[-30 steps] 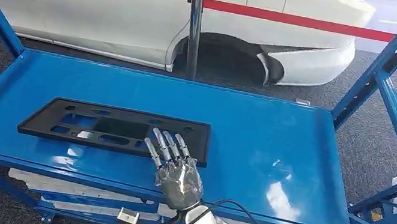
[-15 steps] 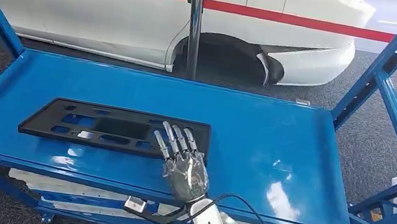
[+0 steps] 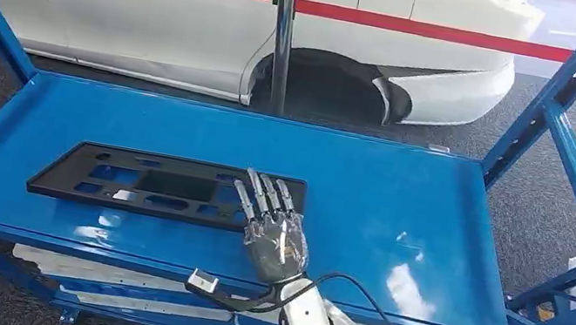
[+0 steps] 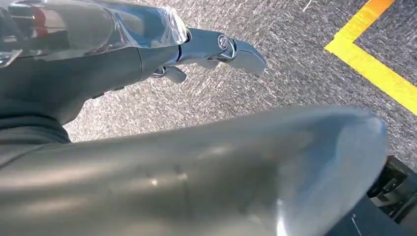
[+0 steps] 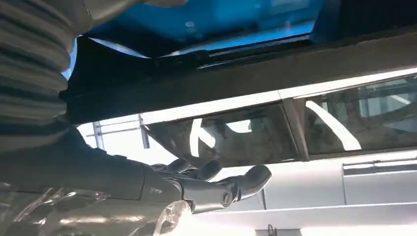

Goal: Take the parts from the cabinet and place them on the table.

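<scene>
Since a second ago, the right hand (image 3: 275,244) has slid forward over the blue shelf (image 3: 402,199), so its spread, empty fingers (image 3: 261,193) now overlap the near right corner of the black plate (image 3: 165,187).

Judging by this, the task is barely begun: the plate lies flat on the shelf, ungripped, and lifting and carrying to the table remain.

Beyond the fingers stands a white car (image 3: 230,11); blue posts (image 3: 572,104) flank the shelf and a grey pole (image 3: 282,47) rises behind.

Hanging low, the left hand (image 4: 147,46) holds nothing; its fingers' lie is unclear.
</scene>
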{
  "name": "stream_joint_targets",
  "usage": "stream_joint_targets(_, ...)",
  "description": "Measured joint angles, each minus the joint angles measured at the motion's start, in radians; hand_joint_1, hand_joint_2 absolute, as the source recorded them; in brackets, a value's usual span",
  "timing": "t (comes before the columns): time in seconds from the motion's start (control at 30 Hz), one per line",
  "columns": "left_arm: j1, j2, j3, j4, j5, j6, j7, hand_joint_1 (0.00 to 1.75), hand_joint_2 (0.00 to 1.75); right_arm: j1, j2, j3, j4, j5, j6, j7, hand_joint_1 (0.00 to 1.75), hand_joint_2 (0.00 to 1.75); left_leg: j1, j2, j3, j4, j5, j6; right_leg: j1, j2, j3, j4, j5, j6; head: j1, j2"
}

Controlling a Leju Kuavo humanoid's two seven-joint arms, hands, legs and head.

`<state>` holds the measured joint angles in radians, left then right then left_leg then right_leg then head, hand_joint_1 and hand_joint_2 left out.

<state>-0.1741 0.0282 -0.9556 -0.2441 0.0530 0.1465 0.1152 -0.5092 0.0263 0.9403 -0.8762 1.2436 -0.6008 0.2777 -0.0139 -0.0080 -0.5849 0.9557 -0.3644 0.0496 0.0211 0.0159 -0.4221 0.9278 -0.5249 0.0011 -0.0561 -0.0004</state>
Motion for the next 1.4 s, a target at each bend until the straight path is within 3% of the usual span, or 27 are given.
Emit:
stream_joint_targets(0.43,-0.001,0.0,0.0,0.0,-0.002,-0.001,0.001,0.0,0.0,-0.013,0.011,-0.01,0.046,-0.016,-0.003,0.002,0.0,1.75,0.0,0.0,0.003,0.0,0.0,0.0,0.0,0.0,0.003,0.0,0.0,0.0,0.0,0.0)
stream_joint_targets(0.47,-0.001,0.0,0.0,0.0,-0.002,-0.001,0.001,0.0,0.0,-0.013,0.012,-0.01,0.049,-0.016,-0.003,0.002,0.47,1.75,0.0,0.0,0.003,0.0,0.0,0.0,0.0,0.0,0.003,0.0,0.0,0.0,0.0,0.0)
stream_joint_targets(0.5,-0.001,0.0,0.0,0.0,-0.003,-0.001,0.001,0.0,0.0,-0.014,0.013,-0.01,0.052,-0.018,-0.003,0.002,1.66,1.75,0.0,0.0,0.004,0.0,0.0,0.0,0.0,0.0,0.004,0.0,0.0,0.0,0.0,0.0)
stream_joint_targets(0.53,-0.001,0.0,-0.001,0.0,-0.005,-0.002,0.001,0.0,0.0,-0.014,0.014,-0.01,0.058,-0.018,-0.003,0.002,1.75,1.75,0.0,0.0,0.004,0.0,0.0,0.0,0.0,0.0,0.004,0.0,0.0,0.0,0.0,0.0)
stream_joint_targets(0.77,-0.002,0.0,-0.01,0.0,-0.013,-0.003,0.002,0.0,0.0,-0.013,0.021,-0.01,0.084,-0.028,-0.003,-0.003,1.75,1.75,0.0,0.0,0.004,0.0,0.0,0.0,0.0,0.0,0.004,0.0,0.0,0.0,0.0,0.0)
stream_joint_targets(0.8,-0.002,0.0,-0.012,0.0,-0.013,-0.003,0.002,0.0,0.0,-0.013,0.021,-0.01,0.086,-0.029,-0.003,-0.003,1.61,1.75,0.0,0.001,0.005,0.0,0.0,0.0,0.0,0.0,0.004,0.0,0.0,0.0,0.0,0.0)
stream_joint_targets(1.07,-0.004,0.0,-0.017,0.0,-0.011,-0.003,0.002,0.0,0.0,-0.015,0.023,-0.011,0.094,-0.029,-0.003,-0.008,1.52,1.75,0.0,0.001,0.005,0.0,0.0,0.0,0.0,0.001,0.005,0.0,0.0,0.0,0.0,0.0)
stream_joint_targets(1.1,-0.004,0.0,-0.017,0.0,-0.011,-0.003,0.002,0.0,0.0,-0.016,0.023,-0.011,0.097,-0.029,-0.003,-0.008,1.38,1.75,0.0,0.001,0.005,0.0,0.0,0.0,0.0,0.0,0.005,0.0,0.0,0.0,0.0,0.0)
stream_joint_targets(1.13,-0.004,0.0,-0.017,0.0,-0.011,-0.004,0.002,0.0,0.0,-0.019,0.024,-0.011,0.103,-0.03,-0.003,-0.009,1.01,1.75,0.0,0.0,0.005,0.0,0.0,-0.001,0.0,0.0,0.005,0.0,0.0,0.0,0.0,0.0)
stream_joint_targets(1.17,-0.004,0.0,-0.017,0.0,-0.01,-0.004,0.002,0.0,0.0,-0.019,0.025,-0.011,0.106,-0.03,-0.003,-0.009,0.8,1.75,0.0,0.001,0.005,0.0,0.0,-0.001,0.0,0.0,0.005,0.0,0.0,0.0,0.0,0.0)
stream_joint_targets(1.2,-0.004,0.0,-0.017,0.0,-0.01,-0.004,0.002,0.0,0.0,-0.019,0.026,-0.011,0.107,-0.031,-0.003,-0.009,0.72,1.75,0.0,0.001,0.005,0.0,0.0,-0.001,0.0,0.001,0.005,0.0,0.0,0.0,0.0,0.0)
stream_joint_targets(1.3,-0.007,0.0,-0.017,0.0,-0.002,-0.004,0.002,0.0,0.0,-0.018,0.027,-0.011,0.11,-0.039,-0.005,-0.01,0.68,1.75,0.0,0.001,0.005,0.0,0.0,-0.001,0.0,0.001,0.005,0.0,0.0,0.0,0.0,0.0)
stream_joint_targets(1.37,-0.007,0.0,-0.017,0.0,0.002,-0.004,0.002,0.0,0.0,-0.018,0.028,-0.011,0.113,-0.047,-0.006,-0.01,1.1,1.75,0.0,0.001,0.005,0.0,0.0,-0.001,0.0,0.001,0.005,0.0,0.0,0.0,0.0,0.0)
stream_joint_targets(1.4,-0.007,0.0,-0.017,0.0,0.002,-0.004,0.001,0.0,0.0,-0.018,0.028,-0.011,0.115,-0.048,-0.006,-0.01,1.12,1.75,0.0,0.001,0.006,0.0,0.0,-0.001,0.0,0.001,0.005,0.0,0.0,-0.001,0.0,0.0)
